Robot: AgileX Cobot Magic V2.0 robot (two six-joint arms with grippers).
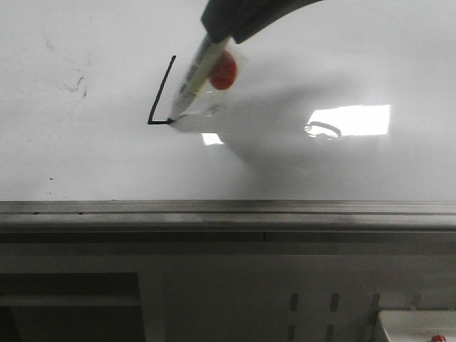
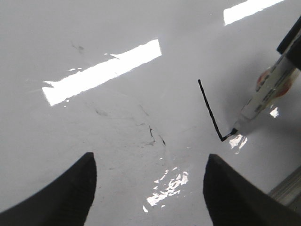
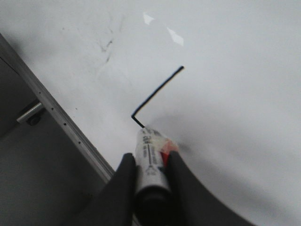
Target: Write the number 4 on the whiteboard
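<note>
Grey frame edge (image 1: 228, 214) is bordering the whiteboard (image 1: 85, 164). Right gripper (image 3: 151, 175) is clamping a marker (image 1: 191, 82), tip touching the half-drawn number 4 (image 1: 161, 96); left gripper (image 2: 149, 188) is hovering, jaws apart. Uneven pressure risks breaking the bar stroke.

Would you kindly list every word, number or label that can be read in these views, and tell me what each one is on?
Marker: dark print runs along its white barrel, too blurred to read in any view.
Red label on the marker: no legible text.
Whiteboard: only an unfinished number 4, a slanted stroke and the start of its bar; not yet a readable digit.
Faint smudges: not writing.
</note>
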